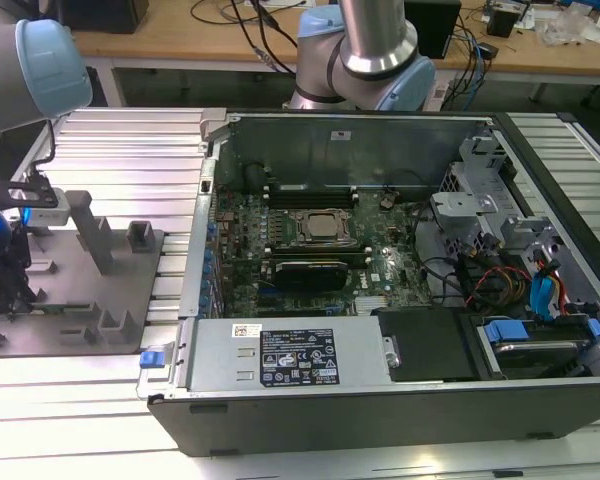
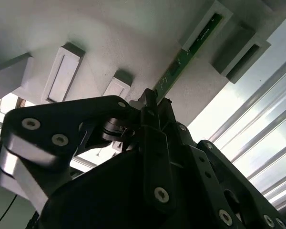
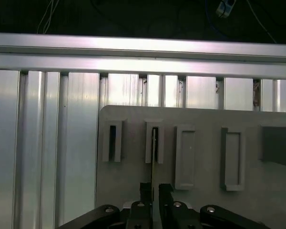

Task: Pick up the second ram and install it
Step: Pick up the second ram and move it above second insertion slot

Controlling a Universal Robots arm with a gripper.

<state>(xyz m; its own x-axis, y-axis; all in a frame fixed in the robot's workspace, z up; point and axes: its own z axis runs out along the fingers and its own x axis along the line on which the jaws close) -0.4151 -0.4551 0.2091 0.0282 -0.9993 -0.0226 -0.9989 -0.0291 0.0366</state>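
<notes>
Second wrist view: the second ram (image 2: pixel 188 55) stands on edge in a slot of the grey holder plate (image 2: pixel 109 33). I judge it light, stiff, thin and fragile, best pinched across its flat faces. The gripper (image 2: pixel 152 102) hangs over the plate, pointing down, jaws astride the stick; whether they press it I cannot tell.

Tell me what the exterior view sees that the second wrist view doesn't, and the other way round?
Exterior view's own: the open computer case, its motherboard with the square silver processor, and the robot arm. Second wrist view's own: a close look at the thin green second ram, on edge in a grey holder slot. Shared: the gripper, the grey fixture plate and the ribbed metal table.
</notes>
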